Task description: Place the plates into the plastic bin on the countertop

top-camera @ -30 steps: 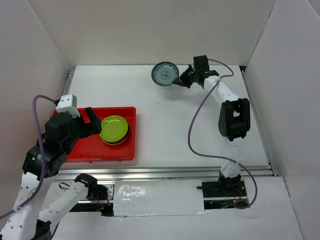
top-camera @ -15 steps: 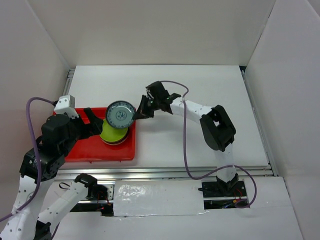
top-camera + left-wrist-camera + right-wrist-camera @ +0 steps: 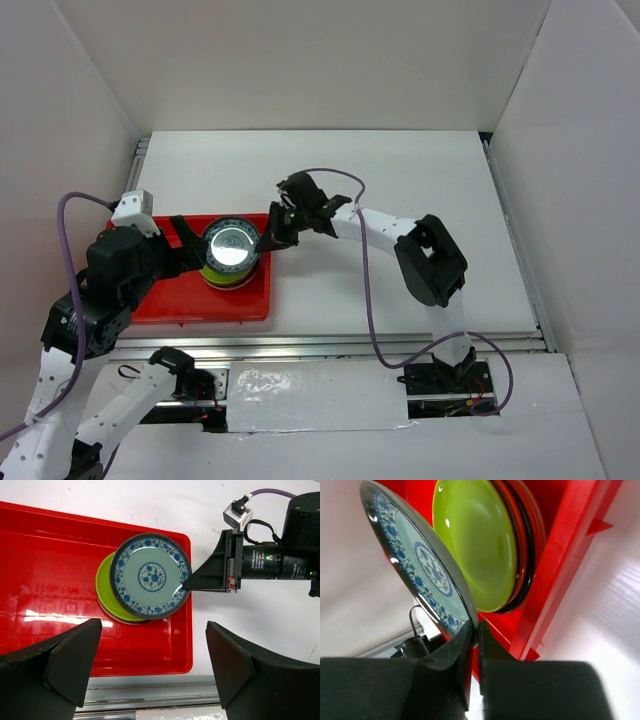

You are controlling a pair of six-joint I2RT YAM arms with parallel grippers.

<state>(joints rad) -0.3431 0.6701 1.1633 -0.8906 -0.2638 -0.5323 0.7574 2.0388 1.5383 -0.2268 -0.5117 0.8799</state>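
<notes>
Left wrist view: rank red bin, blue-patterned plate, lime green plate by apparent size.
1. red bin
2. blue-patterned plate and lime green plate: unranked; the blue one is nearer the camera and hides most of the green.

The red bin (image 3: 45,555) has open floor at frame left; its right end is blocked by the plate stack (image 3: 102,597), the blue-grey plate (image 3: 150,575) above it, and the right gripper (image 3: 185,585).

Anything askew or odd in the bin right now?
Only the blue patterned plate: it tilts over the lime green plate in the red bin, offset to one side of it, its rim pinched in the right gripper jaws. It is not laid flat yet. Nothing looks spilled or broken.
</notes>
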